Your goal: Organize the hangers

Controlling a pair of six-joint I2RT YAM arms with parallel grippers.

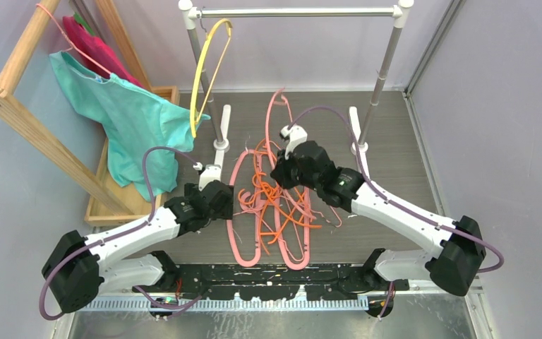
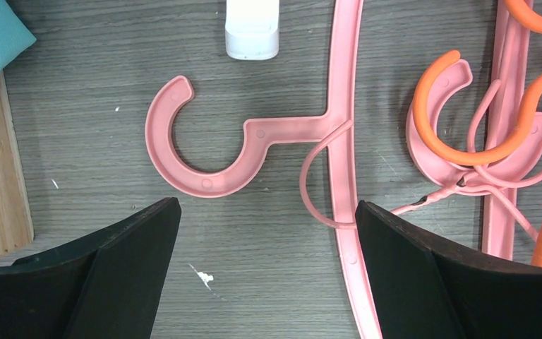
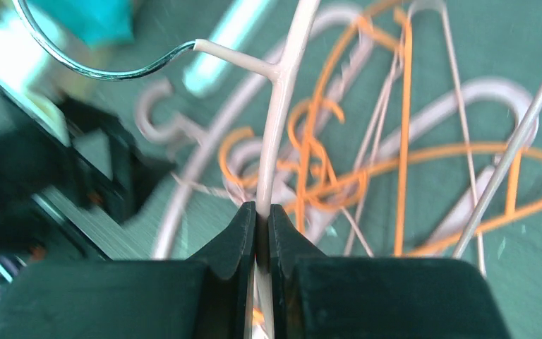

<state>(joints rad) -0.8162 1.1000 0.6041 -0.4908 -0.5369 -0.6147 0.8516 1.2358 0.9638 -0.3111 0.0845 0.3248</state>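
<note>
A tangle of pink and orange hangers (image 1: 275, 205) lies on the table between my arms. My right gripper (image 3: 262, 212) is shut on the thin stem of a pale pink hanger (image 3: 282, 106) with a metal hook (image 3: 77, 67). In the top view that hanger (image 1: 276, 113) rises from the right gripper (image 1: 281, 173) toward the rack. My left gripper (image 2: 268, 212) is open and low over the table. A flat pink hanger's hook (image 2: 205, 155) lies just ahead of it, and that hanger's bar (image 2: 346, 141) passes beside the right finger. A yellow hanger (image 1: 208, 70) hangs on the rail (image 1: 296, 12).
A wooden frame (image 1: 21, 106) leans at the left, carrying a pink hanger with teal and magenta garments (image 1: 123, 113). The rack's white feet (image 1: 220, 134) and posts (image 1: 388, 56) stand behind the pile. Grey walls close in left and right.
</note>
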